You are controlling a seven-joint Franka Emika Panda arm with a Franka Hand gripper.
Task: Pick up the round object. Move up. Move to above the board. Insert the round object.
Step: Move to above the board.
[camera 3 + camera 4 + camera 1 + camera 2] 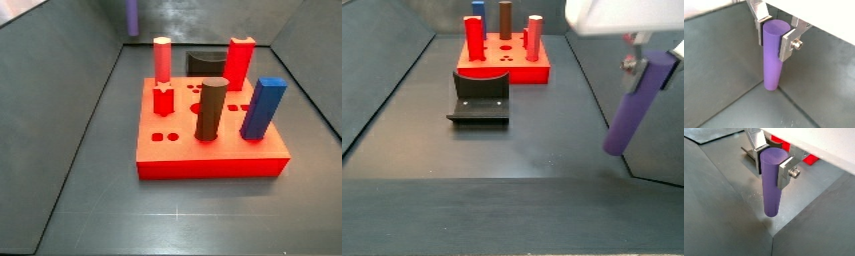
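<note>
My gripper is shut on the round object, a long purple cylinder, and holds it upright by its top end. Both wrist views show it between the silver fingers. In a side view the gripper holds the cylinder near the right wall, its lower end well above the floor. It stands well apart from the red board. In a side view the cylinder shows far behind the board.
The board carries a thin red peg, a red block, a blue block and a dark cylinder. The dark fixture stands on the floor beside the board. Grey walls enclose the floor.
</note>
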